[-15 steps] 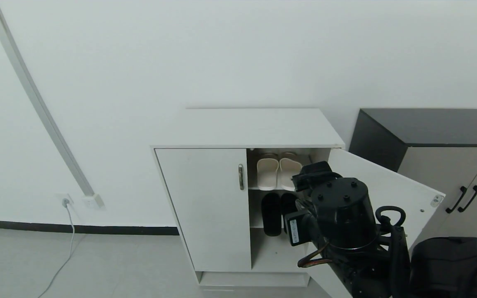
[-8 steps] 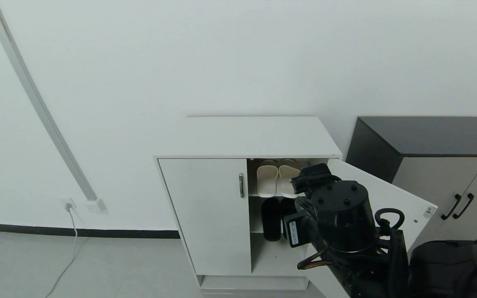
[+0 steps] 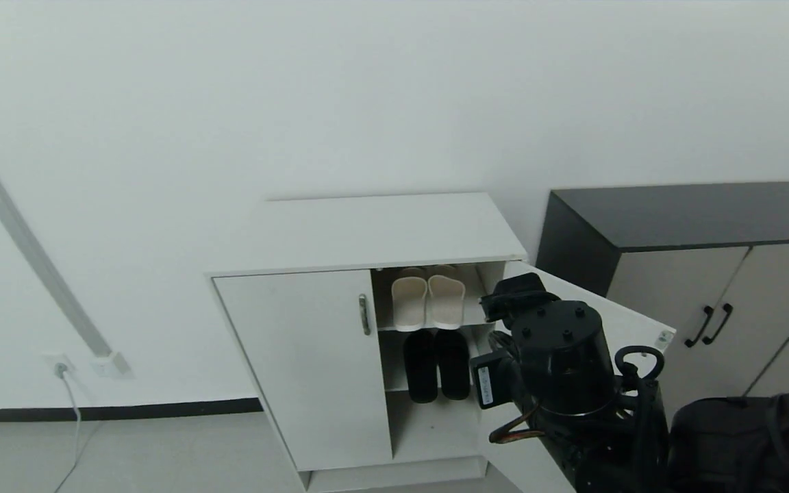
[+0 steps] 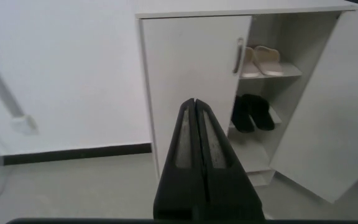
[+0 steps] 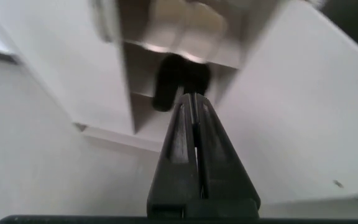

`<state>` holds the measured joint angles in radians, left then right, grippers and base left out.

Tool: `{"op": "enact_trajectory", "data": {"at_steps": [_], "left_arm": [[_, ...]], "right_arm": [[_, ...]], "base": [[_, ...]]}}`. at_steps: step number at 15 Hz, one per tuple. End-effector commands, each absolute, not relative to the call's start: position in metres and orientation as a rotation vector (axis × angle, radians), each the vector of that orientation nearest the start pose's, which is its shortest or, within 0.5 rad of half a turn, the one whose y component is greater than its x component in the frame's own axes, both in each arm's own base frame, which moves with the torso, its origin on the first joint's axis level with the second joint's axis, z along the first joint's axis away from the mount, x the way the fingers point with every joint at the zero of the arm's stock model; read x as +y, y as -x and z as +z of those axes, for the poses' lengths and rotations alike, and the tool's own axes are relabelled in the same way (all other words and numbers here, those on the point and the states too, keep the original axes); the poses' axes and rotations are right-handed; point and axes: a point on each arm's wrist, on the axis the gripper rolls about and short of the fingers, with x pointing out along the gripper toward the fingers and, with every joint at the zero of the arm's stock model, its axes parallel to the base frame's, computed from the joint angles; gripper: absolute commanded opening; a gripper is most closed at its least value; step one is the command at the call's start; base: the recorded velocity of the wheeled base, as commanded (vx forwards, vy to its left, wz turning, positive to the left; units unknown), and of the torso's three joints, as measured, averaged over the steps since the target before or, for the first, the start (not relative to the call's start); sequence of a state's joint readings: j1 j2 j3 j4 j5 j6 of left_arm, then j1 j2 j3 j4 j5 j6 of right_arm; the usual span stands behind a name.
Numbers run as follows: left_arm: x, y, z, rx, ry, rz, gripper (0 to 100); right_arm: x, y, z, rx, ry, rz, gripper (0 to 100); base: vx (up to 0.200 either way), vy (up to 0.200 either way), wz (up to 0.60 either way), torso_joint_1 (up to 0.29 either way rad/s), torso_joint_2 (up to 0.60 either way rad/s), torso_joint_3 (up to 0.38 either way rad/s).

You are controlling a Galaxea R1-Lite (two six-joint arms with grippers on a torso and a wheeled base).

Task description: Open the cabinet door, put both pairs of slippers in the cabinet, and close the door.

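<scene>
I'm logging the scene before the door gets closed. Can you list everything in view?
white cabinet: one, white, against the wall
left door: one, white, shut, with a metal handle
right door: one, white, swung open
beige slippers: one pair, top shelf inside
black slippers: one pair, on the shelf below the beige pair
second cabinet: one, dark top, pale doors, black handles, to the right of the white cabinet
wall socket: one, white, low on the wall at left, with a cable plugged in
wall conduit: one, grey, slanting down toward the socket
left gripper: one, black, shut, empty, facing the cabinet
right gripper: one, black, shut, empty, before the open compartment
</scene>
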<state>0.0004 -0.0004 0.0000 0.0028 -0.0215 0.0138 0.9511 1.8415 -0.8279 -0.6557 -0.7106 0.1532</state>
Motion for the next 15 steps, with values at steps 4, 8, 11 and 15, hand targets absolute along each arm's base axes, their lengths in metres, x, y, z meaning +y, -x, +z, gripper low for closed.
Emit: {"op": "enact_trajectory", "data": {"at_steps": [4, 8, 11, 15], "left_arm": [[0.0, 0.023, 0.075, 0.003, -0.014, -0.021, 0], [0.0, 0.023, 0.075, 0.003, -0.014, -0.021, 0], [0.0, 0.023, 0.075, 0.003, -0.014, -0.021, 0], [0.0, 0.023, 0.075, 0.003, -0.014, -0.021, 0]], "right_arm": [[0.255, -0.21, 0.145, 0.238, 0.112, 0.199, 0], [0.254, -0.209, 0.144, 0.23, 0.143, 0.201, 0], [0.248, -0.219, 0.15, 0.194, 0.099, 0.172, 0], [0.236, -0.24, 0.159, 0.174, 0.071, 0.102, 0]], "base": [[0.0, 0.0, 0.0, 0.0, 0.0, 0.0], [0.0, 0.0, 0.0, 0.0, 0.0, 0.0], [0.0, 0.0, 0.0, 0.0, 0.0, 0.0], [-0.2, 0.0, 0.0, 0.005, 0.0, 0.001]]}}
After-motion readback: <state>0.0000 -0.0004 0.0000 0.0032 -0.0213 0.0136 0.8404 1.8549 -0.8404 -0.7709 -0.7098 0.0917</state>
